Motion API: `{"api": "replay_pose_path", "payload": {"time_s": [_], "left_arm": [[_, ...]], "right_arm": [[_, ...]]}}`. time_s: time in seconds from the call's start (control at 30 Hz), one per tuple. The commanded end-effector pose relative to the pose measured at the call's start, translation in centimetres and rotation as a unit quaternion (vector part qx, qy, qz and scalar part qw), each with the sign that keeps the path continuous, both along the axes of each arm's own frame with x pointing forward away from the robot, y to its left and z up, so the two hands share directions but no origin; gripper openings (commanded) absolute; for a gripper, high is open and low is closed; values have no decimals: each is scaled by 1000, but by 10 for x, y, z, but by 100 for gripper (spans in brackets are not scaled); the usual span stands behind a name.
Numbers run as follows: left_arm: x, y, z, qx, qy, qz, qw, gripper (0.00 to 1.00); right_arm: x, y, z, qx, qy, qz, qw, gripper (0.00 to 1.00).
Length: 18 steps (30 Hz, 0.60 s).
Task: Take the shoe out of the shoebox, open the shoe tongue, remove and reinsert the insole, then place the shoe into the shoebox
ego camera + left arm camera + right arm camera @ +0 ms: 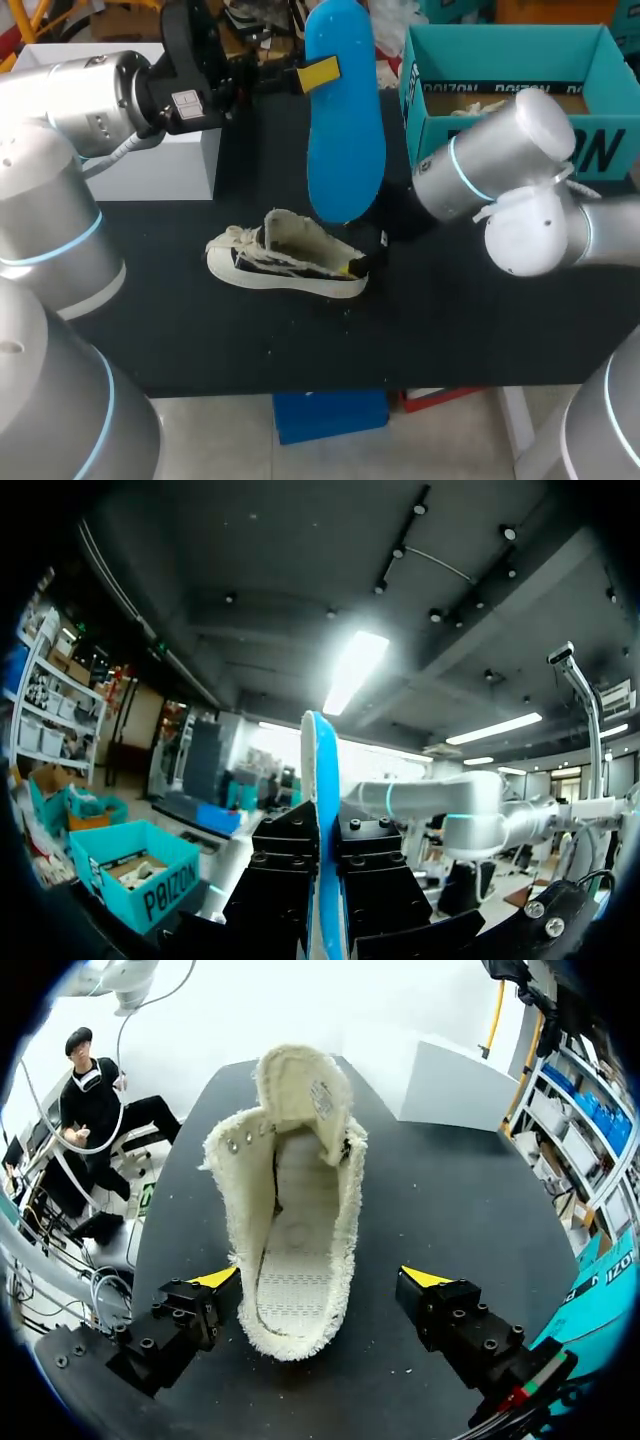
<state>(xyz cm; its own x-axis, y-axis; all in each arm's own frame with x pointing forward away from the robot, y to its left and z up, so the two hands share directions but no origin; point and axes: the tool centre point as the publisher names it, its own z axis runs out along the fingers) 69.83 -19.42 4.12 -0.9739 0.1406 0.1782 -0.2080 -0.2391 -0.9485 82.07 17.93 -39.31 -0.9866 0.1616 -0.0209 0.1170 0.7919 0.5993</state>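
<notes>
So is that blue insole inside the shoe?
No, the left arm's jaws hold the blue insole in the air, clear of the shoe.

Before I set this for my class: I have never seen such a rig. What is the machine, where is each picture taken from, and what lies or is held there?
It is a robot with two arms, each ending in a two-fingered pincer. One picture looks down on the black table; the two round ones come from wrist cameras. On the table lies a cream canvas shoe, tongue pulled open, with a teal cardboard shoebox behind it. The left pincer is shut on a flat blue insole, lifted clear of the shoe. The right pincer stands open around the shoe's heel.
</notes>
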Motion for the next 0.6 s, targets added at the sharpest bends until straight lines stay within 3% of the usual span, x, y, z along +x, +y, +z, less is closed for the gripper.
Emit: {"api": "replay_pose_path", "payload": {"time_s": [0.03,0.6], "left_arm": [[-1,-1,-1,0,0,2,1000,0],[-1,-1,-1,0,0,2,1000,0]], "right_arm": [[5,9,7,-234,28,-5,972,100],[25,38,6,-386,29,12,922,100]]}}
